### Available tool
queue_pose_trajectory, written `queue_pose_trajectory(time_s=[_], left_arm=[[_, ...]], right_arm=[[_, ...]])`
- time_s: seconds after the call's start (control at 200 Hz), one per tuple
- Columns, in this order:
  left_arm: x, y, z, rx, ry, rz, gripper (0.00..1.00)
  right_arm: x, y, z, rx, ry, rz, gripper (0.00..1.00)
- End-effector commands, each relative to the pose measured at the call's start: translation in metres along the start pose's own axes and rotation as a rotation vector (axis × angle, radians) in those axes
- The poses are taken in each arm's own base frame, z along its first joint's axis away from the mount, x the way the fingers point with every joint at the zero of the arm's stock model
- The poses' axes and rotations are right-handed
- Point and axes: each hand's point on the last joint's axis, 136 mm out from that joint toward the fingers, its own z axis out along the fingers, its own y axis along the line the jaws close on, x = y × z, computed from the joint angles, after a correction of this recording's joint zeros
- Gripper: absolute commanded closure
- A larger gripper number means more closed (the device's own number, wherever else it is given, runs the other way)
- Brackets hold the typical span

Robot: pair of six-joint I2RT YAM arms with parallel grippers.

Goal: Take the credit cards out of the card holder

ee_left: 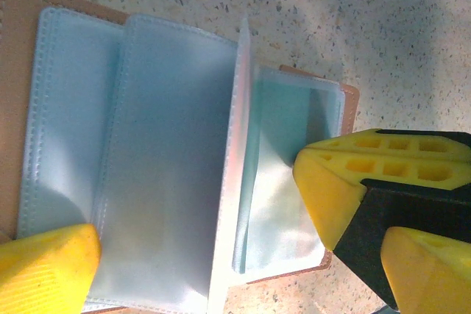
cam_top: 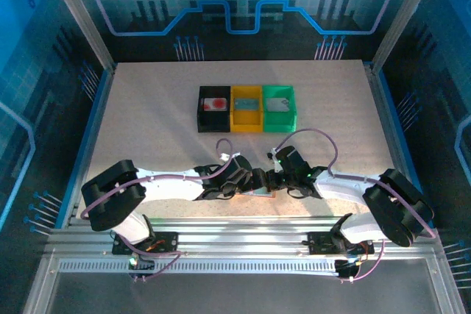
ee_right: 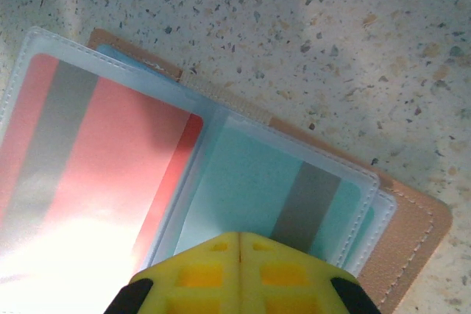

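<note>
Salmon card holder [ee_right: 412, 233] open; L fingers [ee_left: 44, 266] spread, R fingers [ee_right: 206, 270] pressed together over teal card [ee_right: 250, 189].

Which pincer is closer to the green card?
Right. The right pincer, shut, sits at the edge of the green card. The left pincer is open wide, spread across the wallet's clear sleeves.

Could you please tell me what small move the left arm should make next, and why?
Probably ease the open left gripper down toward the red card to start working it out. It and the teal card both sit in clear sleeves, and the shut right gripper seems to press beside the teal card, pinning the card holder.
</note>
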Motion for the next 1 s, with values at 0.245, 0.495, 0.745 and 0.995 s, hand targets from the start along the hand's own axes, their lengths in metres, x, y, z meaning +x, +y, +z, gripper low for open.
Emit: queue_pose_trajectory(time_s=[0.245,0.495,0.745,0.995], left_arm=[[-0.014,-0.08,-0.016,0.288,-0.026,-0.034,0.01],[-0.017,-0.093,-0.021,0.34,-0.034,-0.036,0.01],[-0.02,-0.089,-0.026,0.294,-0.048,-0.002,0.03],[-0.024,-0.086,-0.031,0.28,-0.07,0.015,0.17]], right_arm=[[-0.001,0.005,-0.001,-0.016,0.009,0.005,1.0],[-0.001,0.005,-0.001,-0.016,0.012,0.007,1.0],[0.0,0.005,0.0,-0.016,0.015,0.008,1.0],[0.001,0.005,0.0,-0.017,0.018,0.009,1.0]])
